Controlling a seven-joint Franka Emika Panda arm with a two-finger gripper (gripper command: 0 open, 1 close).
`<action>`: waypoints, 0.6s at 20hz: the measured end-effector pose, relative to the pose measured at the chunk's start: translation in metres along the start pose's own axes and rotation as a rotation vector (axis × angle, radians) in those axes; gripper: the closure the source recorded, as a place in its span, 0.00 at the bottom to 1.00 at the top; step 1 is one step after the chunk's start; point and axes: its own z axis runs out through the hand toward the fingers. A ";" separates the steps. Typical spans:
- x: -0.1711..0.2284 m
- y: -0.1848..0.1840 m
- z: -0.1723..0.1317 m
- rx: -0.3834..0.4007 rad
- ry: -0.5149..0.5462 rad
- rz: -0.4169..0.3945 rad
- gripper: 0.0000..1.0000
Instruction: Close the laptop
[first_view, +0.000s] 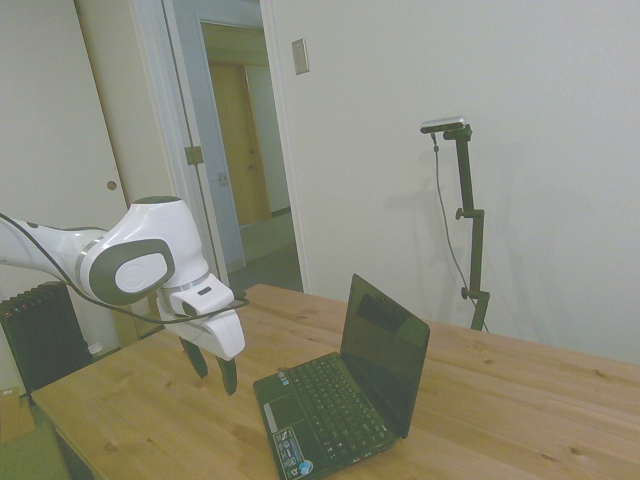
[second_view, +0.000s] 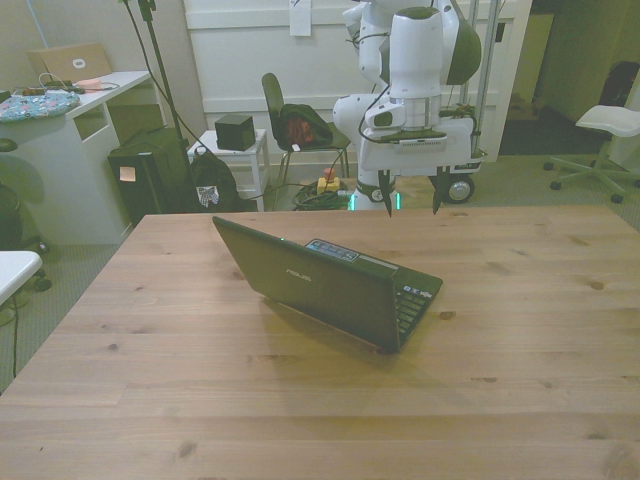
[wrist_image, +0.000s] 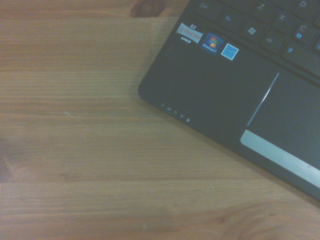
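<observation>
- Your gripper (second_view: 411, 197) is hanging in the air with its two dark fingers (first_view: 229, 375) pointing down and spread wide apart, nothing between them. You can see the gap plainly in the front view.
- It's not touching anything. In the side view it sits above bare wood, just off the front corner of the laptop (first_view: 345, 393), on the keyboard side.
- The laptop is open on the wooden table (second_view: 520, 330), roughly mid-table. Its lid (second_view: 305, 282) stands up steep, leaning back a little, and the screen (first_view: 385, 350) is dark.
- The wrist view shows you the laptop's front corner (wrist_image: 165, 95) from above: palm rest, a few stickers (wrist_image: 207, 42), the touchpad (wrist_image: 295, 112) with its silver button bar (wrist_image: 280, 157), and a slice of the keyboard. The rest is plain wood.
- In the front view the lid's back faces the camera and the gripper is behind the laptop, toward the front view's right.
- Nothing stands between the gripper and the lid, only the keyboard deck lying flat.
- Table around the laptop is just wood grain and knots.
- Off the table, front view: a chair (second_view: 272, 100) with a red and dark bag on it, a small white stand with a black box (second_view: 235, 131), a white desk (second_view: 75, 150) at the front view's left with a cardboard box on top, and an office chair (second_view: 612, 120) at the front view's right. All well apart from the arm.
- Side view shows you a white wall, an open doorway (first_view: 240, 150) and a dark radiator (first_view: 40, 335) behind the arm.
</observation>
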 end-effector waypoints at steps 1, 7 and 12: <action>0.000 0.000 0.000 -0.002 0.001 -0.001 0.00; 0.050 0.020 -0.045 0.015 0.092 0.078 0.00; 0.116 0.038 -0.124 0.053 0.159 0.182 0.00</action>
